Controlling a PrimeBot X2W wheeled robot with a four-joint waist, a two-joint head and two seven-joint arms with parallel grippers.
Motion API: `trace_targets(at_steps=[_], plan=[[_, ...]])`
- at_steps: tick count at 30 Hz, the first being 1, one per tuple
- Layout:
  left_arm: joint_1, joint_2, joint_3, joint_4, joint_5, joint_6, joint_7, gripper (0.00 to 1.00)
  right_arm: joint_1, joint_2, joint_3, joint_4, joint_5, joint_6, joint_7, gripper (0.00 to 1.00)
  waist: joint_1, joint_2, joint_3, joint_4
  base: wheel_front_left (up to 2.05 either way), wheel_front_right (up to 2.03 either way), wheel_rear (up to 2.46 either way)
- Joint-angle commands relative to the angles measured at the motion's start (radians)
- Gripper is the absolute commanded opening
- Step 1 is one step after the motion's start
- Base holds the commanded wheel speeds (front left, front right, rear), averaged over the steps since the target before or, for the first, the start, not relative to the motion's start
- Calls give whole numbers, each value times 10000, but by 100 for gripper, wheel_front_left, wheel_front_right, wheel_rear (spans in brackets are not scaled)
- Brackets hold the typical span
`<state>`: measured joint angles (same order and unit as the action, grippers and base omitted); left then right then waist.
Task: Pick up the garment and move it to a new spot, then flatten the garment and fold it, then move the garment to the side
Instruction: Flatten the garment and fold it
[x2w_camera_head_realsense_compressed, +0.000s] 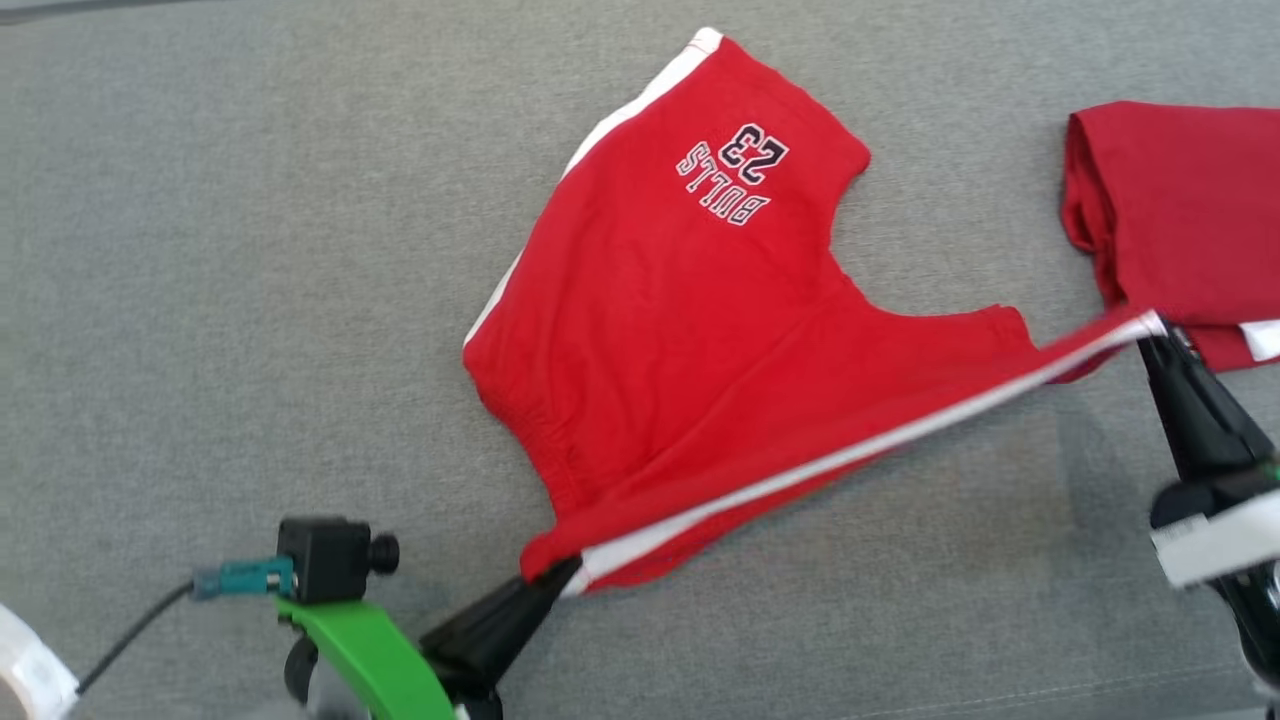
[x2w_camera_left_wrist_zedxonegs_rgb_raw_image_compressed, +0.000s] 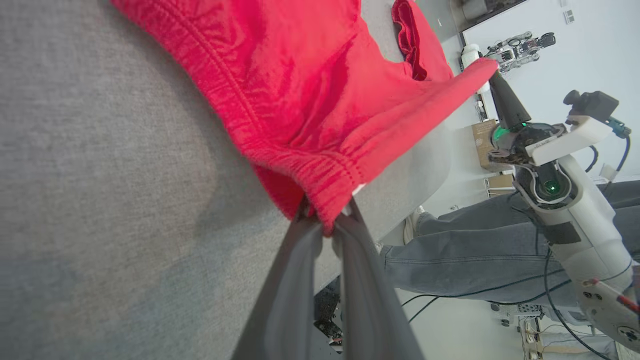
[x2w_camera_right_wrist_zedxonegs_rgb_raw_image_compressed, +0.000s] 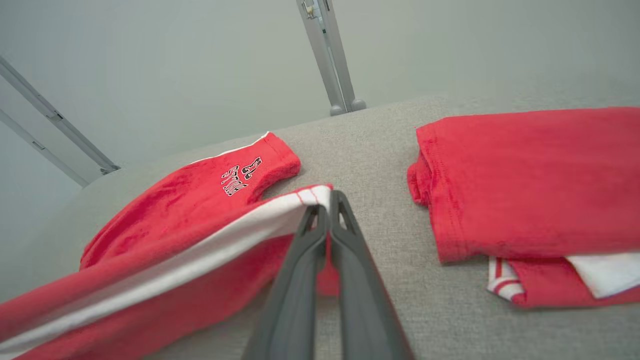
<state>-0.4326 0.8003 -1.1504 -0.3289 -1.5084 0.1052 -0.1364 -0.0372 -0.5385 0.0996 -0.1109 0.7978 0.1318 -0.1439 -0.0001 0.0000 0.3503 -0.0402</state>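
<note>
On grey tabletop: red shorts. L tool clamped on waist corner, R tool clamped on leg hem. Cloth soft, light, floppy; grab corners, pull flat.

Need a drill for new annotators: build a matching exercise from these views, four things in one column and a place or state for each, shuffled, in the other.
1. left gripper
2. right gripper
3. BULLS 23 print
4. folded red garment

A. lies folded at the head view's right edge
B. shut on the red shorts' elastic waistband
C. shut on the shorts' white-striped hem corner
D. reads upside down in the head view

Pairs: 1-B, 2-C, 3-D, 4-A.
</note>
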Motion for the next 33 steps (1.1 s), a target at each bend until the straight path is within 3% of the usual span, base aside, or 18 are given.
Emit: trace_targets(at_steps=[1,12,18,33], plan=[[-238,-84,101,-3,-99,12,33,0,-346,-11,18,10,-43,-19,89,0,1,0,273,308,0,0,0],[-2696,-1394,1014,1298,-473,98,1100,0,-5213,147,970,2416,-56,-11,1579,0,1,0,1328,1890,0,0,0],[-3665,-2049,1390,2086,-779,28,1468,0,-7327,147,2009,3738,-314,-11,2144,0,1,0,1762,2430,0,0,0],[-4317,-2868,1486,3703,-844,11,1686,0,-9802,143,4029,6435,-337,-11,2019,0,1,0,1911,2923,0,0,0]])
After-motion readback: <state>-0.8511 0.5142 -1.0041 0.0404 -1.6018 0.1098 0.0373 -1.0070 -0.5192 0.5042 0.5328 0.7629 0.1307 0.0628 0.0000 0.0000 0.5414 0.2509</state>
